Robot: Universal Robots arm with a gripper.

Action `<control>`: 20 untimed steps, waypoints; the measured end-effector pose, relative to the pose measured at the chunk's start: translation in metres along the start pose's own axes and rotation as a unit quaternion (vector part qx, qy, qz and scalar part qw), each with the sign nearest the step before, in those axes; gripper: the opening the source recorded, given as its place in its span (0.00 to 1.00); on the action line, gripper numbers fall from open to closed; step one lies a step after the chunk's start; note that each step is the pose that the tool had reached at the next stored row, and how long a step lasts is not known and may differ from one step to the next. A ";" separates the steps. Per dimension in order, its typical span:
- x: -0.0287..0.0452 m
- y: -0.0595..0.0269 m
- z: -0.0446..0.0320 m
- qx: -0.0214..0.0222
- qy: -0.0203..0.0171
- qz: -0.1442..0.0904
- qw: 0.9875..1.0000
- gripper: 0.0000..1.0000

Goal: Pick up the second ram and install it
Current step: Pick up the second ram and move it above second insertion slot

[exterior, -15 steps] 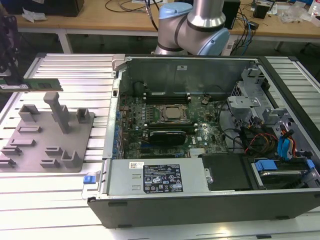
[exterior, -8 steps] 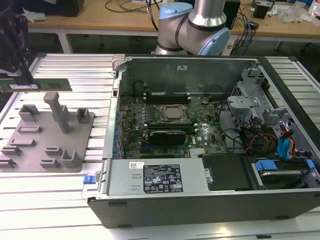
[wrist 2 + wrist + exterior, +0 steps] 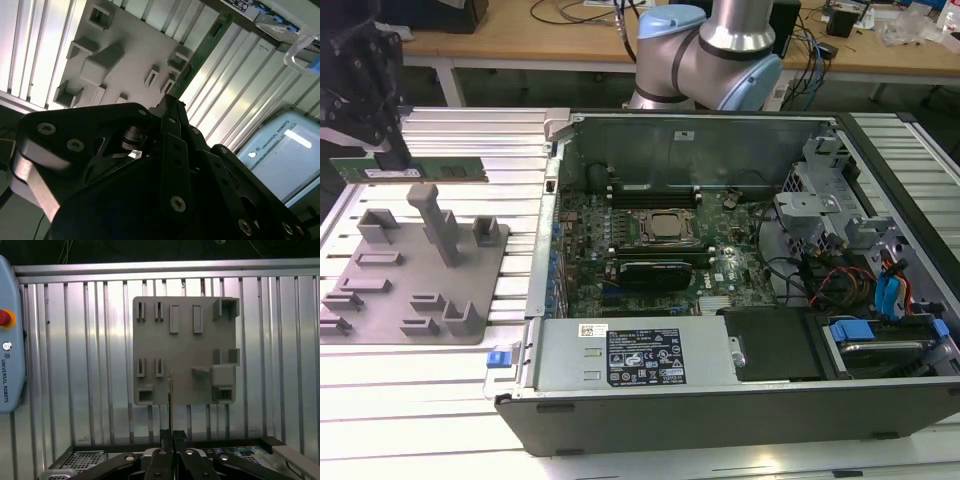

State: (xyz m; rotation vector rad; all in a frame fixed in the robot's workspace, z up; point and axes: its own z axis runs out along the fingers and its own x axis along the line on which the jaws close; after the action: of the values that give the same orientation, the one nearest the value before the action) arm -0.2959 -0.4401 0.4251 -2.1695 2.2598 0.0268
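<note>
**Progress.** The pick-up part appears complete. The second ram point(image 3: 432, 170) is clamped in the gripper point(image 3: 392, 158) and hangs clear of the grey fixture plate point(image 3: 415, 275), over the ribbed counter point(image 3: 470, 130) at the exterior view's left. Installation is not done. The stick is well apart from the open computer case point(image 3: 720, 400), and from the memory slots point(image 3: 650, 192) beside the processor socket point(image 3: 665, 228) on the motherboard. Whether those slots already hold a module cannot be told.

**Fingers.** The fingers point(image 3: 170, 437) are closed near the middle of the stick. In the first wrist view the board point(image 3: 171, 390) appears edge-on as a thin line running out from them across the fixture plate's point(image 3: 185, 335) edge. In the second wrist view its green length point(image 3: 200, 57) runs away from the fingers point(image 3: 172, 107).

**Pose.** The arm's joints point(image 3: 720, 45) stand behind the case, and the gripper is at the far left of the exterior view. It points downward, with the stick level, its long edge roughly parallel to the counter. A teach pendant point(image 3: 10, 340) lies beside the rails.
</note>
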 end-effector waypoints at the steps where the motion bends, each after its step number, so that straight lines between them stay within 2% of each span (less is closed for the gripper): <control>1: -0.0002 -0.0040 0.0000 0.000 0.000 0.000 1.000 0.09; 3: -0.0004 -0.0110 -0.0001 0.000 0.000 0.000 1.000 0.09; 6: -0.0011 -0.0268 -0.0001 0.000 0.000 0.000 1.000 0.09; 9: -0.0013 -0.0331 -0.0002 0.000 0.000 0.000 1.000 0.09; 14: -0.0022 -0.0548 -0.0003 0.000 0.000 0.000 1.000 0.09; 20: -0.0029 -0.0714 -0.0004 0.000 0.000 0.000 1.000 0.09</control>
State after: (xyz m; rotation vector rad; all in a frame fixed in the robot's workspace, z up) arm -0.2244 -0.4401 0.4251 -2.1697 2.2598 0.0271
